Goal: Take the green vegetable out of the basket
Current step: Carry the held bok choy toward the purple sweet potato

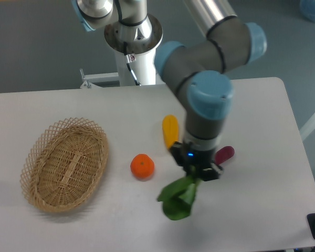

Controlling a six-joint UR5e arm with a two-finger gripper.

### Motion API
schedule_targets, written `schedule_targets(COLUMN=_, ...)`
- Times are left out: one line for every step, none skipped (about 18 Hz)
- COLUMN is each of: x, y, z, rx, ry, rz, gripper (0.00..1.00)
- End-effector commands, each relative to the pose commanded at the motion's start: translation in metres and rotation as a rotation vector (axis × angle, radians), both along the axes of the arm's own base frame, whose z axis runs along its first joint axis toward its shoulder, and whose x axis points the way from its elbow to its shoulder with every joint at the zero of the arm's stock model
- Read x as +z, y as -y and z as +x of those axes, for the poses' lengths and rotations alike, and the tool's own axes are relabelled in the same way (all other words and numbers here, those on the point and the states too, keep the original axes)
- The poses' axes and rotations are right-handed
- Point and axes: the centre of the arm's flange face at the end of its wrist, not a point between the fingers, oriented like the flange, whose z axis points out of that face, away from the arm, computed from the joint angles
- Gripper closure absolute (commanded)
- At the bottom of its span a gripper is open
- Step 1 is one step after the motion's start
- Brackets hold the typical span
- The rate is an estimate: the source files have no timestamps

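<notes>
Claw (pixel 198 176) and wrist point straight down in the lower middle-right of the frame, the fingers closed on the stem end of the green vegetable (pixel 177 198). Its floppy bright green leaves hang below and to the left of the fingers; whether the leaf tips touch the white worktop (pixel 262 121) cannot be told. The pale stem end itself is hidden inside the grip.

At the left of the frame lies the basket (pixel 64 164), an oval of tan wicker with an open-lattice rim, resting flat on the worktop and well apart from the claw. An orange round fruit (pixel 142 166) sits between the basket and the arm, just right of the basket's rim but not touching it. A yellow corn-like piece (pixel 169 130) lies upright in the picture's middle, partly covered at its lower end by the black claw. A purple oblong vegetable (pixel 225 154) shows to the right of the wrist, its left end hidden behind it. The arm's blue-capped joints (pixel 212 94) fill the upper middle.
</notes>
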Motion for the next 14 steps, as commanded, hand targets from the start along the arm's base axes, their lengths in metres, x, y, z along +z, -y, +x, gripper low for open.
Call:
schedule_targets(x=-0.003, y=0.004, z=-0.004, rx=-0.037, ry=-0.006, rz=-0.018, gripper=0.93)
schedule_targets(x=-0.009, y=0.011, z=-0.014, rx=-0.079, ry=-0.006, rz=-0.032, gripper=0.90)
schedule_targets(x=-0.013, y=0.016, z=-0.019, rx=-0.108, ry=-0.004, rz=-0.043, gripper=0.90)
schedule_targets(x=-0.021, y=0.021, z=-0.023, rx=-0.119, ry=-0.001, rz=-0.062, gripper=0.90)
schedule_targets(x=-0.028, y=0.033, z=-0.033, rx=-0.118, ry=0.002, rz=-0.087, gripper=0.89)
schedule_targets(x=-0.033, y=0.045, z=-0.043, rx=-0.116, ry=0.004, rz=-0.094, gripper=0.89)
schedule_targets(x=-0.035, y=0.050, z=-0.050, rx=-0.128, ry=0.005, rz=-0.094, gripper=0.89)
schedule_targets(x=-0.036, y=0.056, z=-0.056, rx=-0.147, ry=0.004, rz=-0.095, gripper=0.89)
schedule_targets(x=-0.036, y=0.061, z=-0.060, rx=-0.159, ry=0.002, rz=-0.096, gripper=0.89)
schedule_targets(x=-0.035, y=0.062, z=-0.062, rx=-0.166, ry=-0.002, rz=-0.097, gripper=0.89)
schedule_targets(x=-0.036, y=0.063, z=-0.064, rx=-0.168, ry=-0.003, rz=-0.097, gripper=0.89)
schedule_targets(x=-0.037, y=0.062, z=-0.067, rx=-0.168, ry=-0.005, rz=-0.096, gripper=0.89)
schedule_targets(x=-0.035, y=0.062, z=-0.070, rx=-0.166, ry=-0.010, rz=-0.093, gripper=0.89)
schedule_targets(x=-0.033, y=0.065, z=-0.075, rx=-0.164, ry=-0.015, rz=-0.089, gripper=0.89)
